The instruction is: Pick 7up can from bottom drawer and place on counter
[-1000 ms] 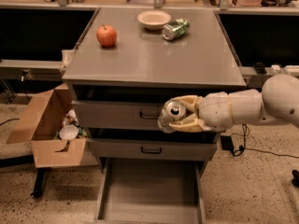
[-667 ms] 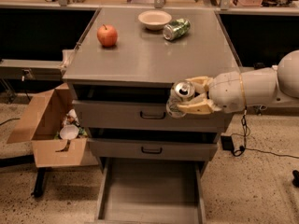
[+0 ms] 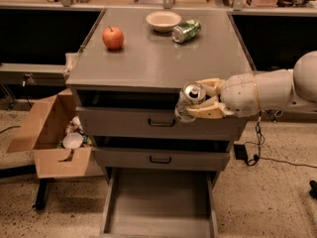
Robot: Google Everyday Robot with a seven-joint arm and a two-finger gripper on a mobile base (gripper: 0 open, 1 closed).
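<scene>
Just off the cabinet's front lip, right of centre: pinching the small pale silvery aluminium 7up can (image 3: 184, 112) tight between both prongs of the cream two-finger gripper (image 3: 190, 102), silver top tipped toward the camera. Has climbed over the last second from in front of the grey top drawer (image 3: 124, 123) to roughly level with the broad, flat grey metal counter (image 3: 148, 63). So lifted well clear of the wide, shallow grey bottom drawer (image 3: 158, 207), pulled open and bare below. By that reading, pick done, placing left. Not over the top yet, though: hangs outside the front edge, base below the lip. Probably needs a little more height before moving in, or risks clipping the rim. Plenty of bare surface just behind that edge. Round red apple (image 3: 113, 37), shallow pale bowl (image 3: 163, 20) and shiny green can (image 3: 186, 30) on its side all well back. Open brown cardboard box (image 3: 44, 138) on the floor at left, well apart from any likely path.
</scene>
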